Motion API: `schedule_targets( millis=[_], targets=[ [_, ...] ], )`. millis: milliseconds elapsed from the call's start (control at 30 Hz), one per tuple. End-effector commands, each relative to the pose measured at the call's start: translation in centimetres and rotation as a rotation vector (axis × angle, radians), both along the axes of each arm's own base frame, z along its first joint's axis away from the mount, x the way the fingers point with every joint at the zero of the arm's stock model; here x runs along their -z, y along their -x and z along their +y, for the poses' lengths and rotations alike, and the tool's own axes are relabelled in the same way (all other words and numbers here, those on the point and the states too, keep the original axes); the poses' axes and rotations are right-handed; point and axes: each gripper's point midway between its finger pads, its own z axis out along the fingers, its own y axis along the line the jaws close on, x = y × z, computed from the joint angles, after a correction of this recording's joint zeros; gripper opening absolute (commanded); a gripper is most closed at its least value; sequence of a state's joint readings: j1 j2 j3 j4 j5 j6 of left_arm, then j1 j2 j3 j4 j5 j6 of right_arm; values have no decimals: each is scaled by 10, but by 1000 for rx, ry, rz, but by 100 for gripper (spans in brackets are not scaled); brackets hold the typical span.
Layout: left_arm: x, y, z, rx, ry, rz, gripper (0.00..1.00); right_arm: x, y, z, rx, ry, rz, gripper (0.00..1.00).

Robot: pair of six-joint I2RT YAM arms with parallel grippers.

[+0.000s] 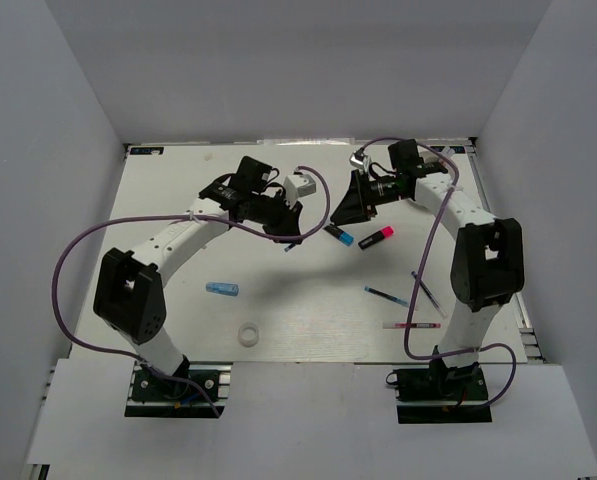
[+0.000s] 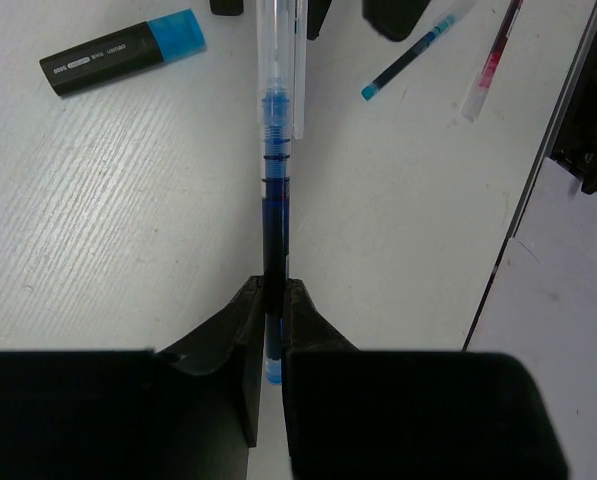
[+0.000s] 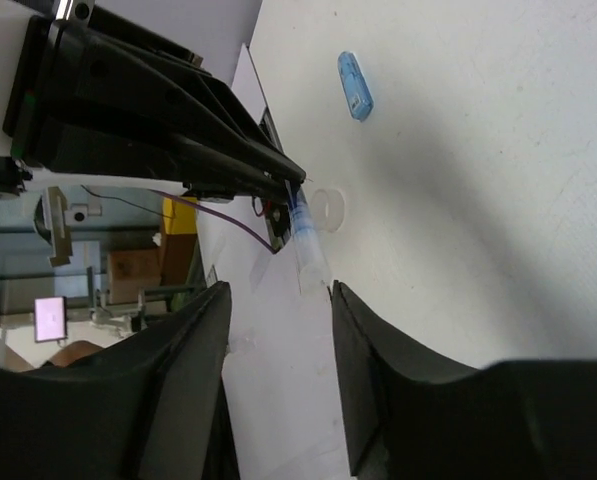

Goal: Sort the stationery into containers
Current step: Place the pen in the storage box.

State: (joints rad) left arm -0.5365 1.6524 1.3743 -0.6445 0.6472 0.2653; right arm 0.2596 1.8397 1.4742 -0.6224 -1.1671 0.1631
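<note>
Bright even light, soft shadows on the table (image 1: 308,320), blurred foreground.

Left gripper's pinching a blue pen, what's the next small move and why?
Probably ease the right gripper forward around the pen's clear free end: it is open and facing that end, while the left gripper grips the other, so a handover looks likely.

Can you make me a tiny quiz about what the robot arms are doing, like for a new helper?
1. True or false: the left gripper is shut on a blue pen.
2. The black marker fully seen in the left wrist view has a cap that is: A blue; B green; C yellow.
3. Fill in: the right gripper is ____ (open or shut).
Key: 1 true; 2 A; 3 open.
</note>
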Motion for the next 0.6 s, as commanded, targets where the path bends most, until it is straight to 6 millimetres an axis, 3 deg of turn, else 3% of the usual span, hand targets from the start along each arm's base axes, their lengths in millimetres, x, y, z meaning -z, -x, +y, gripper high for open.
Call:
schedule_targets(
  millis=[0, 467, 567],
  targets=[
    [-22, 0, -10, 37, 47, -41, 0, -8, -3, 6, -13, -30, -10, 50],
    [-19, 7, -12, 57, 51, -35, 0, 6, -10, 11, -9, -1, 4, 32],
    [-17, 7, -11, 52, 46, -33, 0, 6, -11, 12, -9, -3, 3, 24]
  ],
)
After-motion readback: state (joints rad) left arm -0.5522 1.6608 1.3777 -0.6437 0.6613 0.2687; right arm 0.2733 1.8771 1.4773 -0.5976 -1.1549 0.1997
